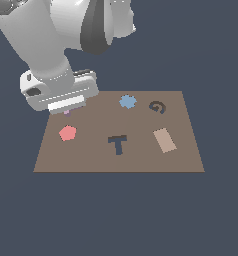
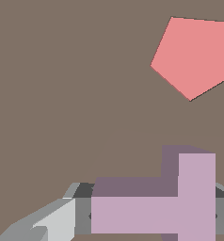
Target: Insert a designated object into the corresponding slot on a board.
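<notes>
Wrist view shows the claw (image 2: 147, 214) closed on the lilac T-block (image 2: 180, 207), its fingers (image 2: 62, 219) pressed against the foot of the stem and the top of the crossbar, likely because those flat faces give a square, steady grip. Exterior view puts the block (image 1: 67, 113) at the board's (image 1: 91, 160) far corner, beyond the red pentagon (image 1: 67, 133), well apart from the dark T-slot (image 1: 118, 144) awaiting it mid-board.

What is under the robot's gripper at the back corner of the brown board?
The lilac T-shaped block sits between the gripper fingers, over the bare board, with the red pentagon nearby. From outside, the hand hides nearly all of the block; whether it is lifted cannot be told.
</notes>
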